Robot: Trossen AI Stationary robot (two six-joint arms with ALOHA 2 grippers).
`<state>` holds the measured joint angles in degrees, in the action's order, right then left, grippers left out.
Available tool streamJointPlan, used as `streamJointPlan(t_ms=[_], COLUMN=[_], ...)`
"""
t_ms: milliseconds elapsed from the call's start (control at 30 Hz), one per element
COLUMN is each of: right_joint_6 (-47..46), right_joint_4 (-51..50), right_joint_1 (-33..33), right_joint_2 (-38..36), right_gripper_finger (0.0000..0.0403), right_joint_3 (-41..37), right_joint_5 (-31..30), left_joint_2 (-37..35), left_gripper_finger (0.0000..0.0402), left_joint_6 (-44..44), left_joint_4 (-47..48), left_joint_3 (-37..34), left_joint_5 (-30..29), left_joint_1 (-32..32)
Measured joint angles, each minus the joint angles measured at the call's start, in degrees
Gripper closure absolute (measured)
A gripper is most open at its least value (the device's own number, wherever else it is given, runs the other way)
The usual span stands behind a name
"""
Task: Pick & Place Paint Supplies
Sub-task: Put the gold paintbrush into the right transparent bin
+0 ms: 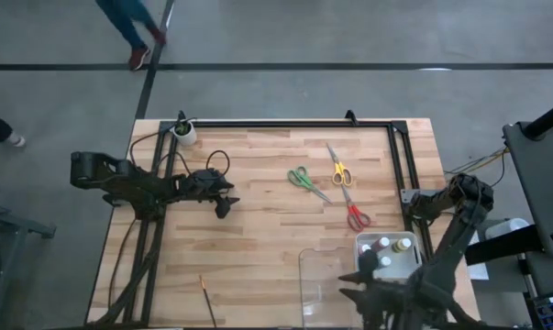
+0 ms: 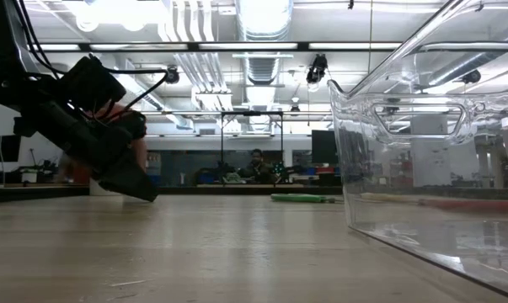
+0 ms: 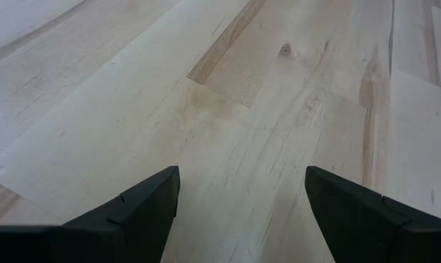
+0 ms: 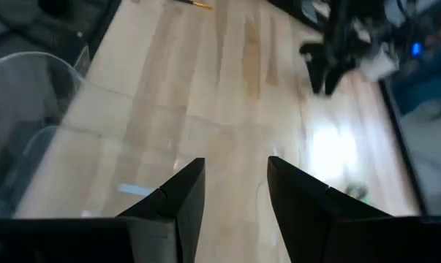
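Left end effector (image 1: 223,205), jaws wide and empty over bare tabletop (image 1: 258,229), is holding still, with the green scissors (image 1: 305,180) lying well off beyond its fingertips.

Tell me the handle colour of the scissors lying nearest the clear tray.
Red: the red-handled scissors lie just above the clear tray, best seen in the high view.
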<state>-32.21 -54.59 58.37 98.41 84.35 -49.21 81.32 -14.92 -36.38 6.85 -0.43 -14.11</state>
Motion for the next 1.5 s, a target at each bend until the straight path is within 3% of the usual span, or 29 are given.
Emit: streamJointPlan(t_ms=[200,500,667,800,1033,1167,1500], right_joint_6=[21.49,51.68,58.18,58.16,57.82,54.6,52.97], right_joint_4=[10.91,27.79,32.89,37.02,50.35,55.96,55.91], right_joint_1=[-5.18,-16.38,-22.85,-26.72,-28.46,-28.9,-29.46], right_joint_2=[-1.9,-2.31,-0.72,1.63,7.95,10.9,11.64], right_gripper_finger=[0.0257,0.0257,0.0257,0.0257,0.0257,0.0257,0.0257], right_joint_3=[-1.0,-1.5,-1.51,-1.5,-1.52,-1.52,-1.52], right_joint_5=[7.83,32.54,47.79,55.15,56.61,53.61,51.44], left_joint_2=[0.0,0.0,0.0,0.0,0.0,0.0,0.0], left_gripper_finger=[0.0098,0.0098,0.0098,0.0098,0.0098,0.0098,0.0098], left_joint_6=[0.0,0.0,0.0,0.0,0.0,0.0,0.0], left_joint_4=[0.01,0.01,0.02,0.01,0.02,0.0,0.02], left_joint_3=[0.0,-0.01,0.0,0.0,0.0,0.0,0.0], left_joint_5=[0.01,0.0,0.0,0.02,-0.01,0.0,0.0], left_joint_1=[0.01,0.02,0.02,0.01,0.01,0.02,0.01])
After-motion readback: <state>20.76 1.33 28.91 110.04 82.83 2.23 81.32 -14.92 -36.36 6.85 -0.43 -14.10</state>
